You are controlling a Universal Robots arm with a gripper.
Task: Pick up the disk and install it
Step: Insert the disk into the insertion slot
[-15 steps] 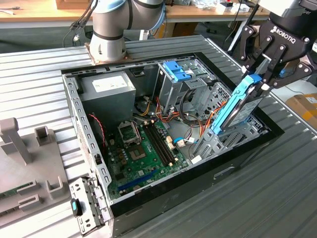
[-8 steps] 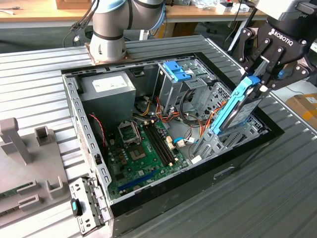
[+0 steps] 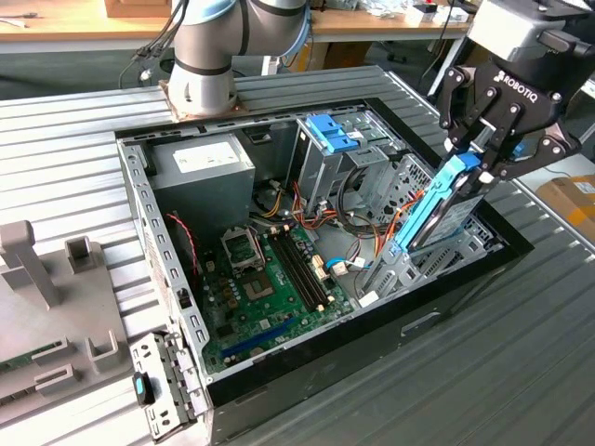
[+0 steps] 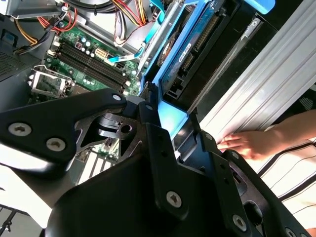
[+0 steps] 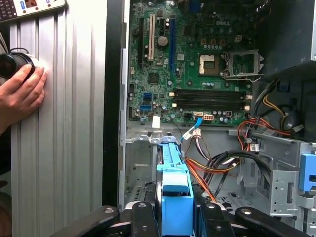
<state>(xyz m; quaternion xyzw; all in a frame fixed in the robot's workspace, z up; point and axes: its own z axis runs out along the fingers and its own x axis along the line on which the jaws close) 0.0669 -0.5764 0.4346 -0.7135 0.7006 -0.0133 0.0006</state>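
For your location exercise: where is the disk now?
On the exterior view's right, the disk stands tilted at the end of the computer case, its top between the jaws of the gripper.

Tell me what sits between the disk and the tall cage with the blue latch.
In the exterior view, black and orange cables and a grey metal bay lie between the disk and the cage.
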